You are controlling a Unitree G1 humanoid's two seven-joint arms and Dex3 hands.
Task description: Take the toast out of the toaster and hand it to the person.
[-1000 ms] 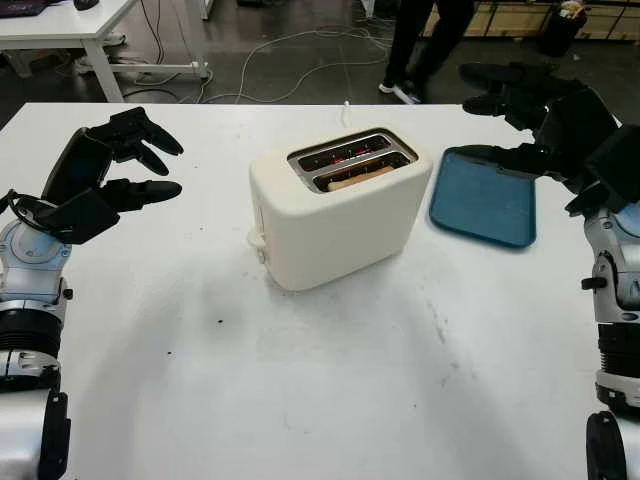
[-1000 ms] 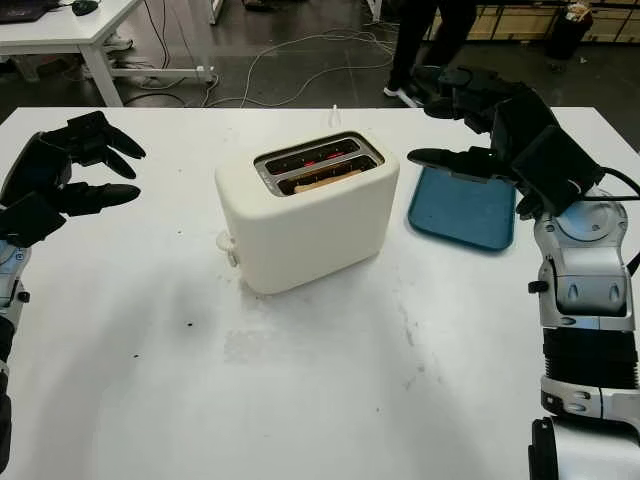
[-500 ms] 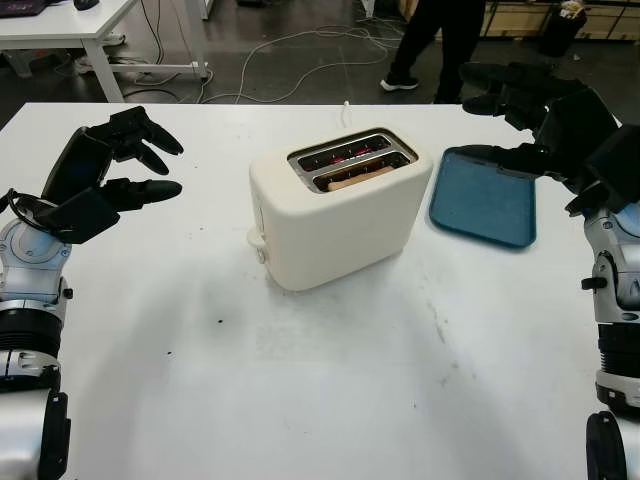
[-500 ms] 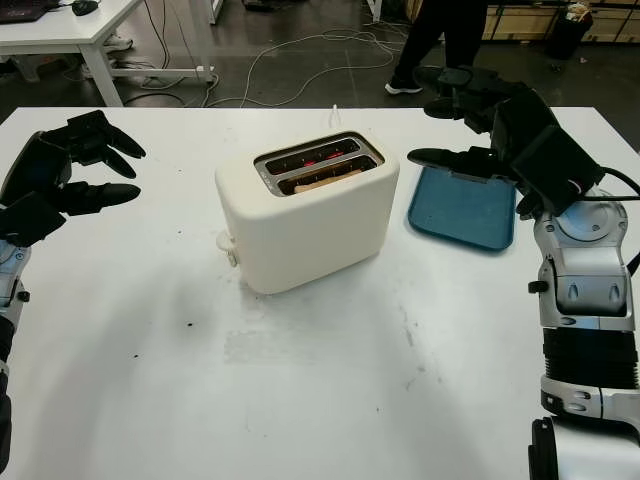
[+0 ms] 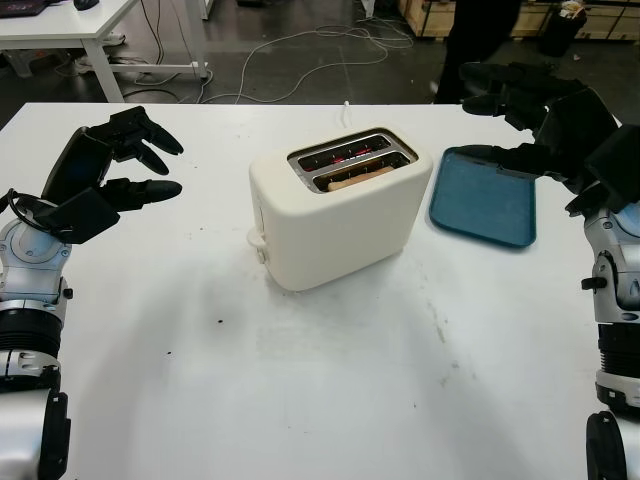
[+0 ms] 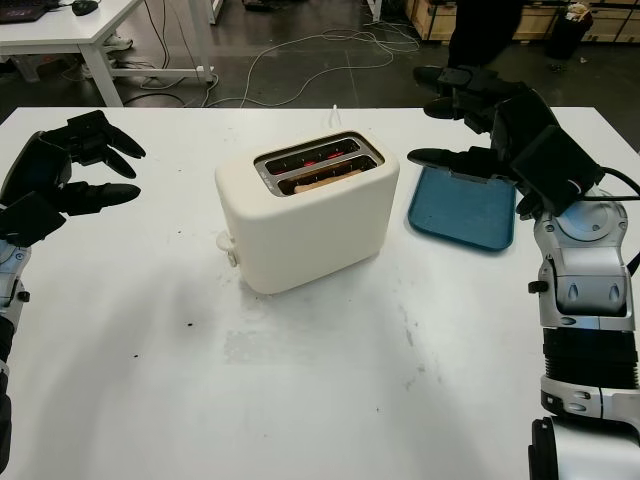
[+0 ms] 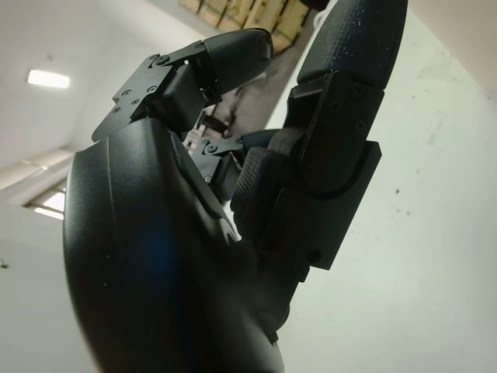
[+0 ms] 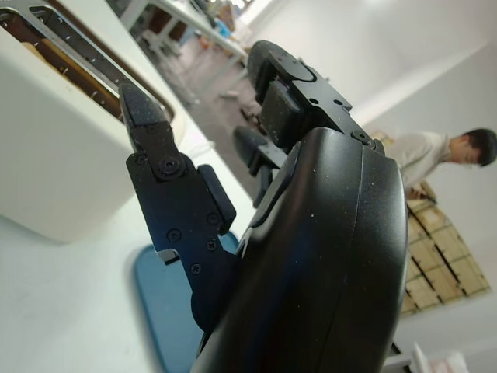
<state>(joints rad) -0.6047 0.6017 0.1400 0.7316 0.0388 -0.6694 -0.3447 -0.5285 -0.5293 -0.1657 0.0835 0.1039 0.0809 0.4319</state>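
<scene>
Toast (image 5: 352, 179) sits in the toaster (image 5: 335, 215), blue tray (image 5: 483, 198) beside; left robot hand (image 5: 115, 165) and right robot hand (image 5: 525, 120) hover empty, unclenched.

We've got a big white table (image 5: 330, 400) up front with a few dark specks on it. Behind it the floor (image 5: 290, 70) is dark grey with loose cables (image 5: 300, 45) snaking around, another white desk (image 5: 70, 25) sits far left, and wooden crates (image 6: 430, 15) line the back.
</scene>
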